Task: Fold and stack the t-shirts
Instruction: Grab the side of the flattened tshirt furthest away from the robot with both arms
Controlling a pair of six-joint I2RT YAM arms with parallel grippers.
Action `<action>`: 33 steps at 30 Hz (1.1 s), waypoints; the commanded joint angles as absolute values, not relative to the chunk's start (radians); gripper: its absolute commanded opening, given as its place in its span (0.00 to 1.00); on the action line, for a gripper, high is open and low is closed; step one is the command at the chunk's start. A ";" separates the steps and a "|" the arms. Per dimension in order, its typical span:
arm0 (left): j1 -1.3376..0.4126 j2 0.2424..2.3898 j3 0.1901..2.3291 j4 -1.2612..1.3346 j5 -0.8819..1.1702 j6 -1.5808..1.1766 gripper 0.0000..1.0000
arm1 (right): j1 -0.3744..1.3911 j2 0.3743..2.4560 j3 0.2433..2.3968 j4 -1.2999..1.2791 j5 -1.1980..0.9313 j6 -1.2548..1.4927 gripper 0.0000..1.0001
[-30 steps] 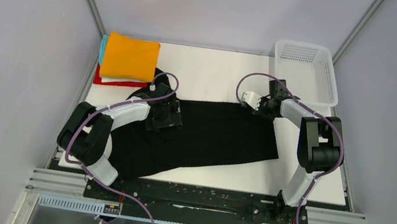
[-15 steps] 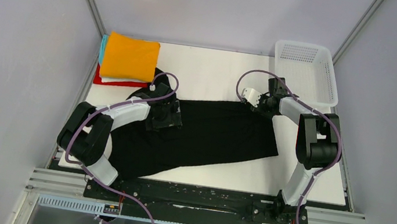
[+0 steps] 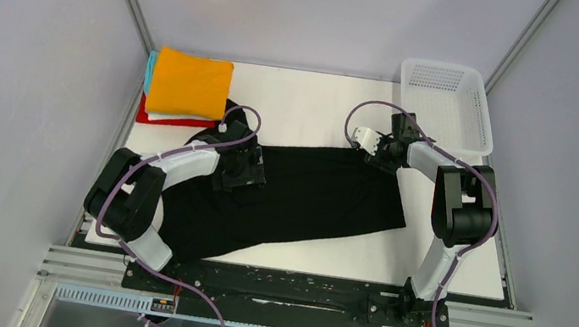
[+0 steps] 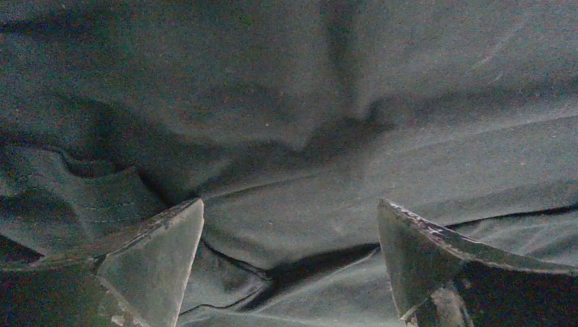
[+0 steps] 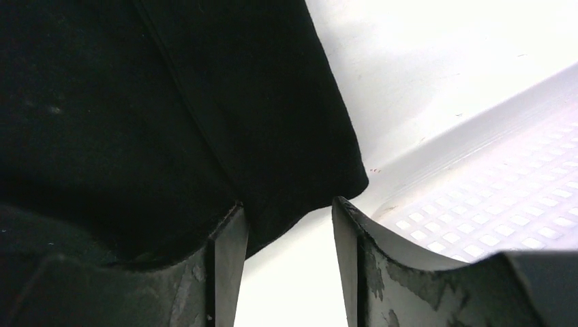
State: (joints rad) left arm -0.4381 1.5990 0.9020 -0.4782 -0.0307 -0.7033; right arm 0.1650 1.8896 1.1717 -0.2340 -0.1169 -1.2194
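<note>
Black t-shirt, far right corner: it lies in the gap of the right gripper. The jaws stand partly apart with bare table showing between them, and no pinch on the cloth is evident. Left gripper hangs fully spread, low over wrinkled cloth on the shirt's left part, holding nothing. The shirt lies unfolded across the middle of the table, with the white mesh basket near its right corner. A folded stack, orange on top, sits at far left. Assessment: laying-out step, fold not begun. The next move calls for a firm closure on a cloth edge.
</note>
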 commanded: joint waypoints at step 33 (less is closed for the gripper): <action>-0.425 1.660 0.885 -0.577 -0.088 -0.675 0.99 | 0.178 1.882 1.223 -0.246 -0.166 -1.217 0.00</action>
State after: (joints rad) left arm -0.4381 1.6058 0.9108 -0.4885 -0.0315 -0.7025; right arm 0.1658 1.8839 1.1751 -0.2379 -0.1299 -1.2224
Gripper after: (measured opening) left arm 0.988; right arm 0.029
